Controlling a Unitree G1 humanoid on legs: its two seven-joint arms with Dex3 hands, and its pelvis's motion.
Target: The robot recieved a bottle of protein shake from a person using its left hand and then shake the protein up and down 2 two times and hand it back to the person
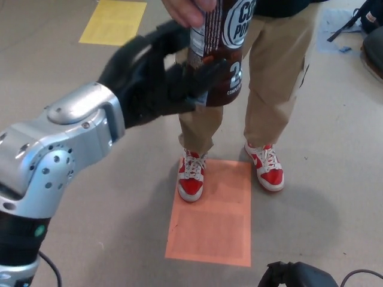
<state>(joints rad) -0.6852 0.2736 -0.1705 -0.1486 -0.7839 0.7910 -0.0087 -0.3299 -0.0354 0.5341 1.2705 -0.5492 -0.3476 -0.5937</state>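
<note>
A brown protein shake bottle with a white label hangs upright at the top centre. A person's hand holds it near the top. My left hand reaches in from the left at the level of the bottle's lower half. Its black thumb lies across the front of the bottle, the other fingers at its left side. They are apart and not clamped on the bottle. The bottle's lower left part is hidden behind my hand. At the bottom edge only a black piece of my right hand shows.
The person stands right in front of me in tan trousers and red-and-white shoes. One shoe rests on an orange floor patch. A yellow patch lies at the far left, dark gear at the far right.
</note>
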